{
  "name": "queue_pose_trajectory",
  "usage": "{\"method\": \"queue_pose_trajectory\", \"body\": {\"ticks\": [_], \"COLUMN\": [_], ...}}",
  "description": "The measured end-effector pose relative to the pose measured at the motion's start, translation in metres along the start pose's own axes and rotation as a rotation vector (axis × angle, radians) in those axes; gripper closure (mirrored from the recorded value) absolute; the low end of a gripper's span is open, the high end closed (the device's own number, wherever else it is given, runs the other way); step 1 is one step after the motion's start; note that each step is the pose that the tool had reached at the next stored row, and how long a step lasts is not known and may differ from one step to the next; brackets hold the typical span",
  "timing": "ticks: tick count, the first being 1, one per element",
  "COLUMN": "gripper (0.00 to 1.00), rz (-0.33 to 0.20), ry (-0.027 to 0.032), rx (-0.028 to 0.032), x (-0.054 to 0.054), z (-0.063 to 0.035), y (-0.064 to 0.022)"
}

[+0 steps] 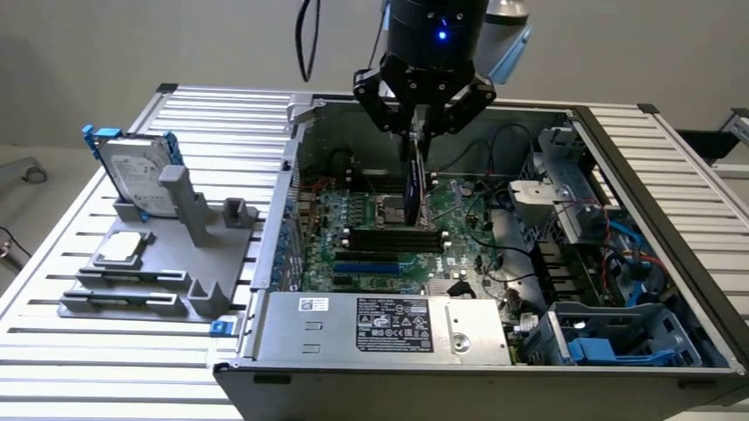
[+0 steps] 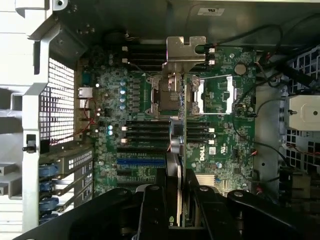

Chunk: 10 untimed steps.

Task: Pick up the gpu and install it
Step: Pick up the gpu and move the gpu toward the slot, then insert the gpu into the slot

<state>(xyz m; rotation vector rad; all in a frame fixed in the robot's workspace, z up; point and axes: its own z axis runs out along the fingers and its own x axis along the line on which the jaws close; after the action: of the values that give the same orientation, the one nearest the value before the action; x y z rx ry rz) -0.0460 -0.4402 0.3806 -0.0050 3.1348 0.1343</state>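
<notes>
While the end effector (image 1: 418,132) grips the gpu (image 1: 413,186) over the motherboard (image 1: 374,232), pickup looks done, though the card is not yet seated.

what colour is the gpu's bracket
Silver; the bracket on the gpu shows best in the wrist view.

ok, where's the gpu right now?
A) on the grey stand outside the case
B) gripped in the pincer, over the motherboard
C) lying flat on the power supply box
B: the pincer is shut on the gpu, which hangs edge-on over the motherboard inside the open case.
</notes>
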Motion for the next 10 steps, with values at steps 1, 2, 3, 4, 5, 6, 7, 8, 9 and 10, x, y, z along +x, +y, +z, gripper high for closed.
{"method": "queue_pose_trajectory", "body": {"ticks": [1,2,3,4,5,6,7,8,9,10], "gripper": [0.74,0.74,0.74,0.74,0.74,0.74,0.74,0.74,0.74,0.74], "rz": [0.000,0.000,0.000,0.000,0.000,0.000,0.000,0.000,0.000,0.000], "ry": [0.0000,0.0001,0.0001,0.0001,0.0001,0.0001,0.0001,0.0001,0.0001,0.0001], "rx": [-0.0007,-0.0006,-0.0007,-0.0006,-0.0006,-0.0007,-0.0006,-0.0006,-0.0007,-0.0007], "x": [0.0000,0.0000,0.0000,0.0000,0.0000,0.0000,0.0000,0.0000,0.0000,0.0000], "z": [0.0000,0.0000,0.0000,0.0000,0.0000,0.0000,0.0000,0.0000,0.0000,0.0000], "y": [0.0000,0.0000,0.0000,0.0000,0.0000,0.0000,0.0000,0.0000,0.0000,0.0000]}}
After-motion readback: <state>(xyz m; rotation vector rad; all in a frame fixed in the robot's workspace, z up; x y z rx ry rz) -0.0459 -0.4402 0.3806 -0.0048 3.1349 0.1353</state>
